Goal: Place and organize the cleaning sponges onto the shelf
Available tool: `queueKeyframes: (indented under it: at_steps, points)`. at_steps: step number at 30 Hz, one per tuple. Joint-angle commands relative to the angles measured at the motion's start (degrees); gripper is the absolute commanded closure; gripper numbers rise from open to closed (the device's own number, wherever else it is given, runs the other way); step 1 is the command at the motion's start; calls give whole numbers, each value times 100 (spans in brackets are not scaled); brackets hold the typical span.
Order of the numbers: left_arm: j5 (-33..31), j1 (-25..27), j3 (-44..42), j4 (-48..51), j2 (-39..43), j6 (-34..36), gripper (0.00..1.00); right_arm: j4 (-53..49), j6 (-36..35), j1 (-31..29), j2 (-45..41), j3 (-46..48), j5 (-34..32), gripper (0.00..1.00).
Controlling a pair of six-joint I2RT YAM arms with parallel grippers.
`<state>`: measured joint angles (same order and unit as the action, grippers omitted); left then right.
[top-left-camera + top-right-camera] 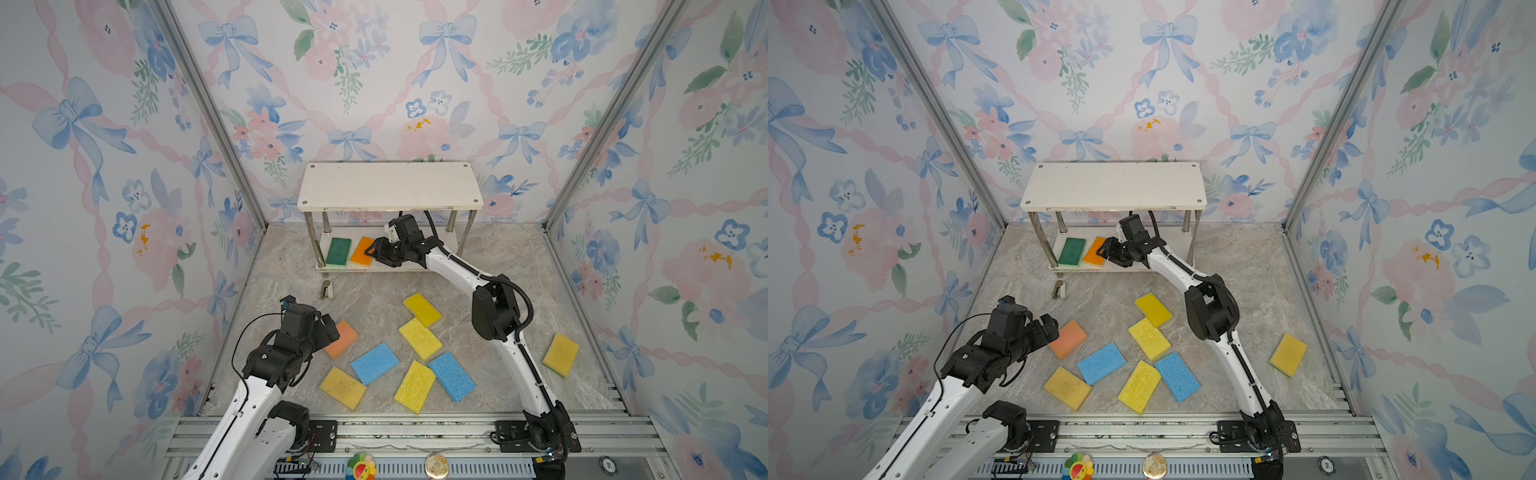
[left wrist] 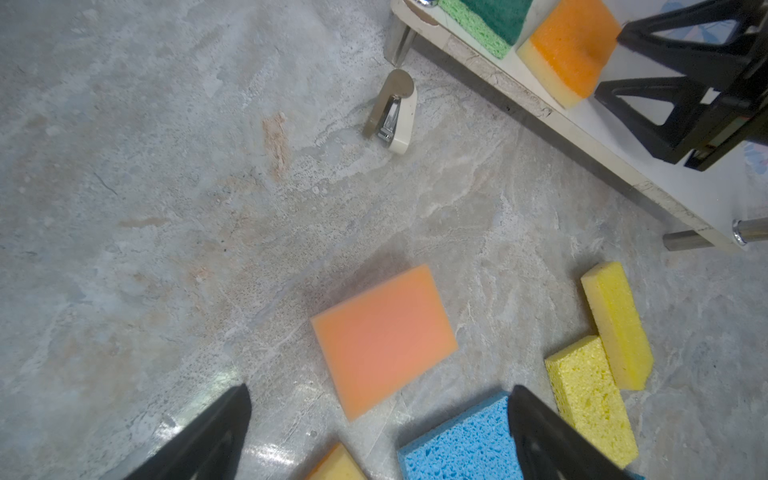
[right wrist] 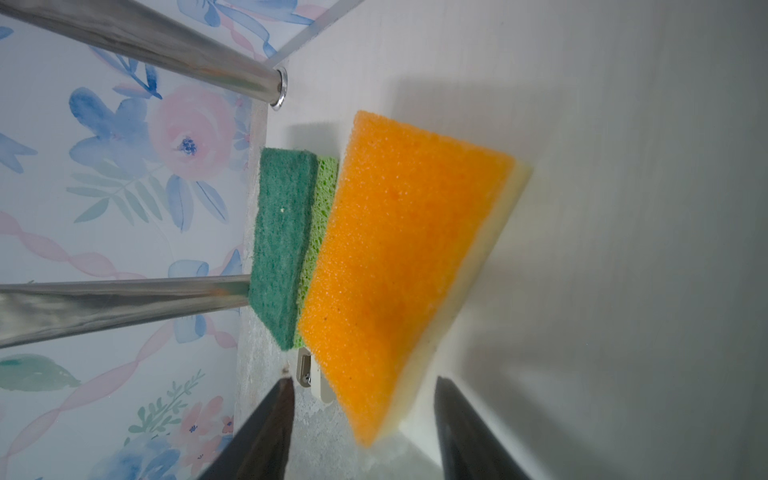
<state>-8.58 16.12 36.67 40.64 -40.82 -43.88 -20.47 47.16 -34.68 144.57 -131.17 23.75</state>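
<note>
The shelf (image 1: 390, 187) stands at the back, its top board bare. On its lower board lie a dark green sponge (image 1: 338, 251) (image 3: 282, 249) and, beside it, an orange sponge (image 1: 362, 250) (image 3: 399, 257). My right gripper (image 1: 374, 251) (image 3: 363, 380) reaches under the top board. It is open, its jaws either side of the orange sponge's near corner with gaps showing. My left gripper (image 1: 328, 332) (image 2: 379, 387) hangs open well above the floor, near a peach sponge (image 1: 345, 338) (image 2: 384, 336). Two blue sponges (image 1: 375, 363) (image 1: 452, 376) and several yellow ones (image 1: 420, 338) lie scattered nearby.
A small beige and metal clip-like object (image 1: 327, 289) (image 2: 392, 114) lies on the floor in front of the shelf's left legs. One yellow sponge (image 1: 561, 354) sits apart near the right wall. Floral walls close in three sides; a metal rail (image 1: 395, 432) runs along the front.
</note>
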Motion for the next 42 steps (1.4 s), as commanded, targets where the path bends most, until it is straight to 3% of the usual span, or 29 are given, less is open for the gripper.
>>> queueKeyframes:
  at_steps: [1, 16, 24, 42]
  points:
    - [-74, 18, 139, 140, -27, 99, 2, 63, 33, 123, -142, 223, -170, 39]
    - [-33, 27, 112, 144, -93, 99, 2, 632, 337, 172, 316, -17, -651, 32]
    - [-43, 35, 102, 138, -119, 108, 2, 611, 566, 145, 938, -771, -429, 31]
    - [-78, 59, 130, 145, -117, 134, 2, 1078, 1027, 6, 1257, -978, -241, 29]
